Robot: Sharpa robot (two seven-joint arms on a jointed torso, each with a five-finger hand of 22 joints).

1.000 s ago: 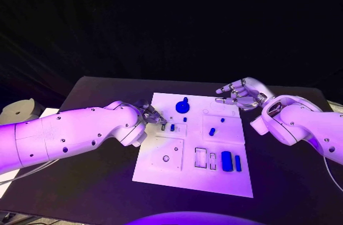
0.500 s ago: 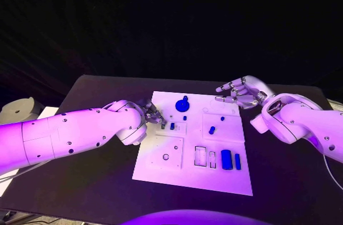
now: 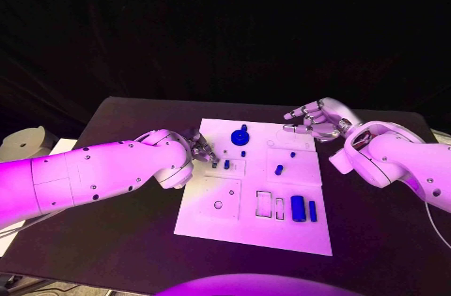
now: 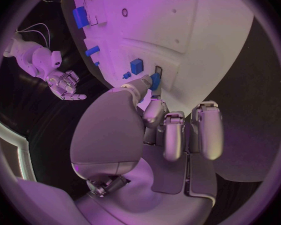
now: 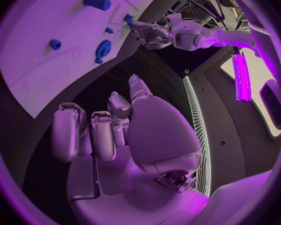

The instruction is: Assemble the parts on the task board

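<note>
The task board lies flat in the middle of the black table, its long axis running from the robot's side to the far side. Nearest the robot, two long blue bars lie beside empty slots, parallel to that axis. Further in, a short blue peg rests slanted. At the left edge, the left hand pinches a small blue part at a slot; seating looks unfinished. Beyond, a blue gear sits near the far edge. The right hand hovers past the far right corner, fingers loosely apart, holding nothing. Most assembly appears to remain.
</note>
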